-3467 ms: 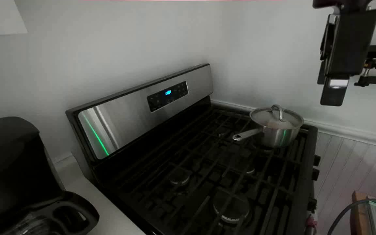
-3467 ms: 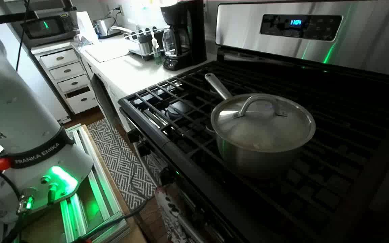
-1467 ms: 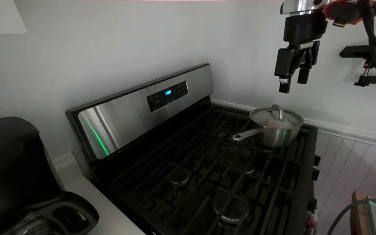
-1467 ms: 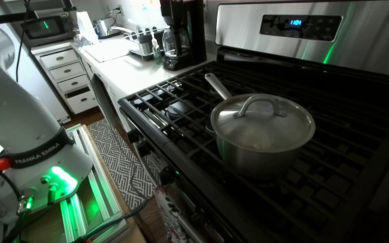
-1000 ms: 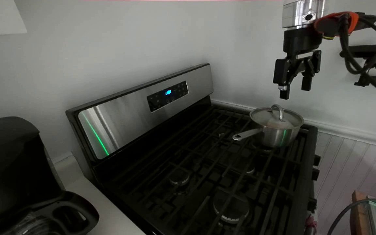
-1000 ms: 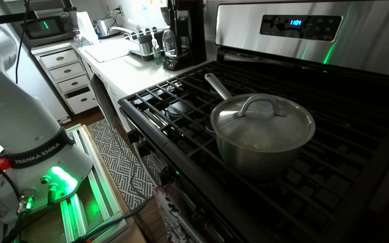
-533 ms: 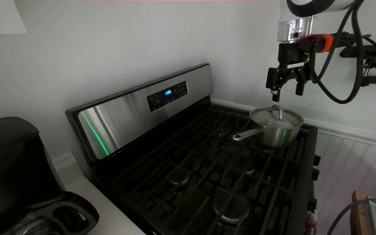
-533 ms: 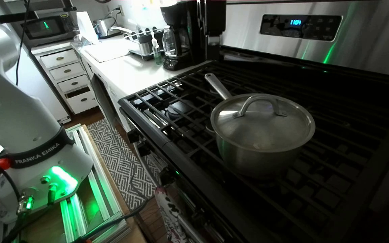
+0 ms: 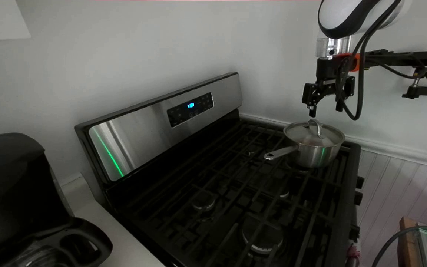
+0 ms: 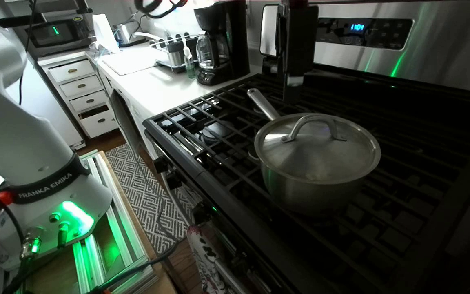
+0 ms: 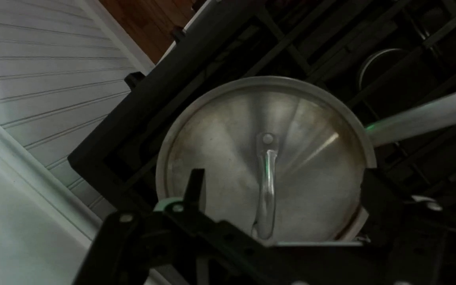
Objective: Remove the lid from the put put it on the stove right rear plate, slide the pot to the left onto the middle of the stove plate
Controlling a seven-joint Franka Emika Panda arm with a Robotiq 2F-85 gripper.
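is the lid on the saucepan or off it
On. In both exterior views the lid sits level across the top of the stainless-steel saucepan, with no gap showing beneath it.

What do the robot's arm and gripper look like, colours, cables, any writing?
The arm is white and rounded, with a black band lettered FRANKA EMIKA and a green glow below it. Above the gripper are a silvery collar, an orange-red piece and looping black cables. The gripper is black and angular, with two jointed fingers.
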